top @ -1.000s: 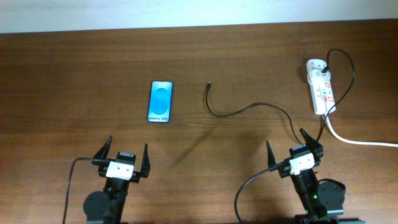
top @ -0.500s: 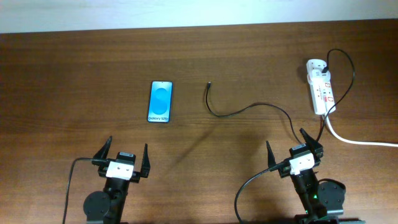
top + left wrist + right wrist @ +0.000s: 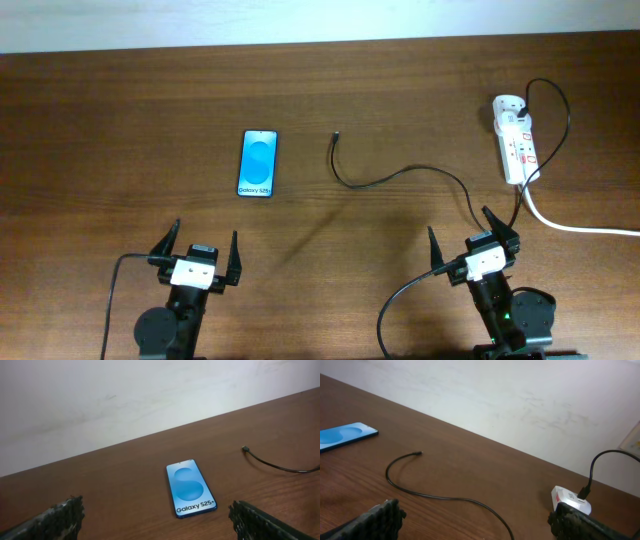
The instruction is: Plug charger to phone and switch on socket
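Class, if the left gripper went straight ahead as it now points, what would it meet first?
Probably the wall, passing above the phone, lying just right of centre ahead of the left gripper; depth is unclear.

one phone (image 3: 257, 164), one charger (image 3: 400, 172), one socket (image 3: 515, 148), two hands: left hand (image 3: 196, 257), right hand (image 3: 473, 237).

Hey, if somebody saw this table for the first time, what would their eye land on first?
The phone, its screen bright blue, stands out on the dark wooden table, left of centre. At the far right lies the white socket, and the thin black charger snakes from there towards the phone, its tip lying free. Along the near edge, the left claw and right claw both sit open and empty.
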